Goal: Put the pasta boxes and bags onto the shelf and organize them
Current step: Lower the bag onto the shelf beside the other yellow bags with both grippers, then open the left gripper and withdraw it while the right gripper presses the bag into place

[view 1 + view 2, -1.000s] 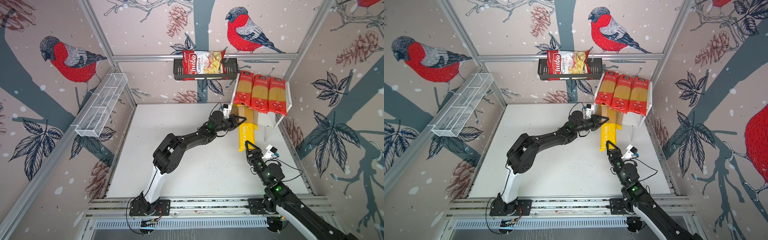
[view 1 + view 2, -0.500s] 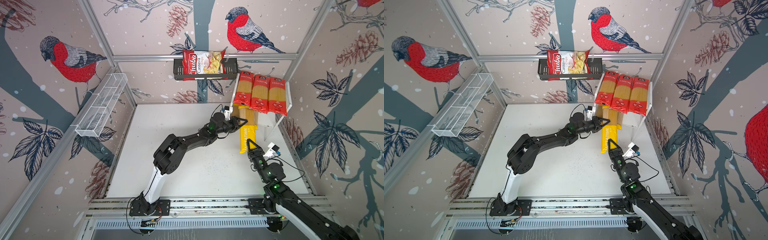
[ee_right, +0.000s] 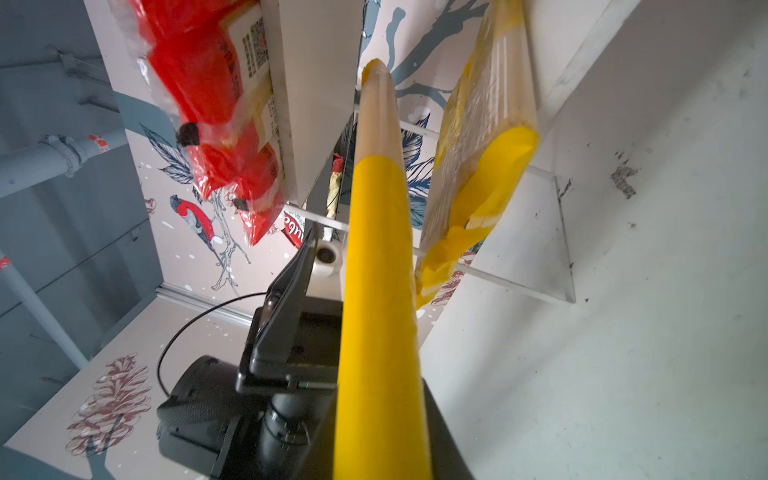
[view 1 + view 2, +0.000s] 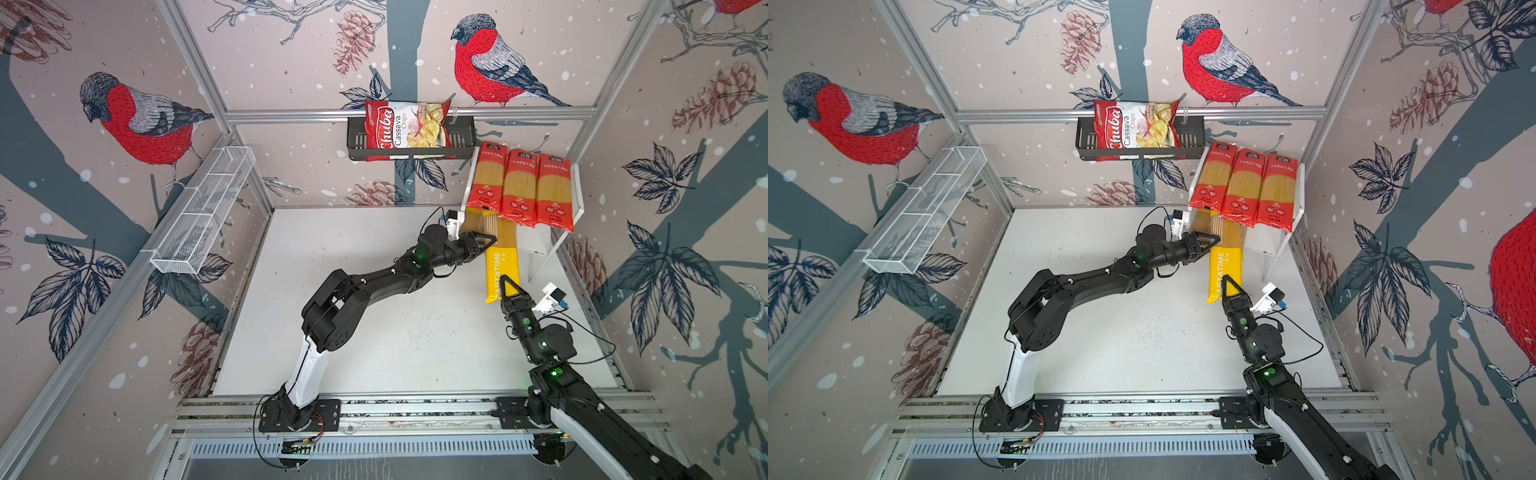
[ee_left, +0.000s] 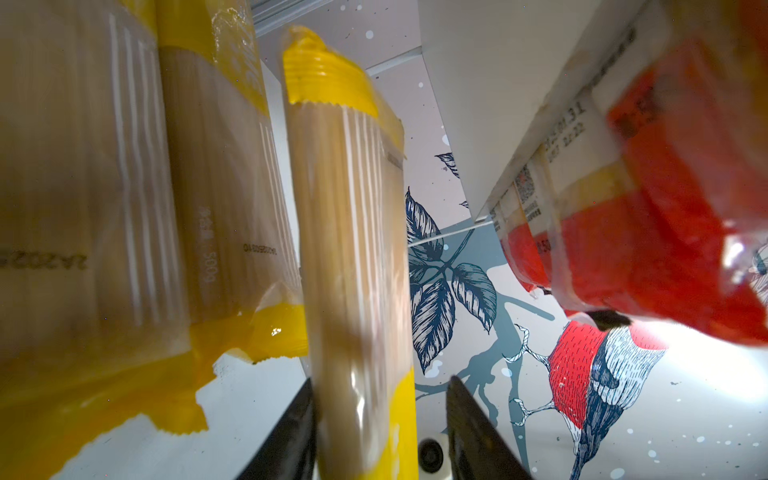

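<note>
Right claw pinches the near end of the yellow PASTATIME packet, its length pointing straight ahead into the lower tier of the shelf. Left claw, jaws parted, straddles it farther ahead.

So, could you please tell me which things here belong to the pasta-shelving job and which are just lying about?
Job: three red spaghetti packets; yellow PASTATIME packet in the right hand; two more yellow packets; white two-tier shelf.
Just there: Chuba cassava chips bag; black slotted basket; white wire-mesh basket.
</note>
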You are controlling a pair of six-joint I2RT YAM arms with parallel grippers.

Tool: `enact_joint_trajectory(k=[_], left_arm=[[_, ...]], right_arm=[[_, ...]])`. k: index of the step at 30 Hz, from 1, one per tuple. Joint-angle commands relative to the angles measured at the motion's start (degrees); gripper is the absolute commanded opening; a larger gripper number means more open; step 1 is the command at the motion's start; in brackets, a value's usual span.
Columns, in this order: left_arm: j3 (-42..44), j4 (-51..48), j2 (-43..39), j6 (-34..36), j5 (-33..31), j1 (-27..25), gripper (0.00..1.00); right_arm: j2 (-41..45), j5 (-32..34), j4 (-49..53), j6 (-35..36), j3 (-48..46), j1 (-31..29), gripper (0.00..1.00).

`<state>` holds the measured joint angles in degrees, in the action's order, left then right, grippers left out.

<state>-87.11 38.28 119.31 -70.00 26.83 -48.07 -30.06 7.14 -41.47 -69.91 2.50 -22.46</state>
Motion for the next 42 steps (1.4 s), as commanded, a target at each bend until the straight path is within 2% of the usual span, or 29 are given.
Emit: enact_joint_trajectory(k=[1,10,17,24,34,36,42], left_arm=[[1.6,3.6,-2.1,2.7,0.4,-0.1,0.49],[8.9,3.2,-8.6,6.6,-0.3,0.0,0.49],[19.8,2.7,-16.1,10.6,-1.6,0.0,0.50],[27.8,-4.7,-23.7,19.9,-4.9,0.2,0.49],[34.2,-1.9,-24.6,18.8,-5.7,0.2,0.49],[34.3,-2.3,-24.9,19.1,-6.1,0.2,0.50],[34.5,-3.1,-25.0,19.7,-6.7,0.2,0.49]], right_arm=[[-0.4,-1.4,-2.7,1.8,2.0,2.8,0.11],[-4.4,-8.3,-2.5,2.8,7.7,12.7,0.08],[-12.4,-13.2,1.0,4.9,15.4,21.0,0.07],[-21.5,-18.4,-2.8,4.9,18.2,26.5,0.09],[-28.3,-20.4,-4.1,5.5,18.0,27.8,0.22],[-28.5,-21.4,-2.5,6.5,17.7,28.2,0.30],[-28.7,-22.5,-2.9,4.4,14.4,29.6,0.42]])
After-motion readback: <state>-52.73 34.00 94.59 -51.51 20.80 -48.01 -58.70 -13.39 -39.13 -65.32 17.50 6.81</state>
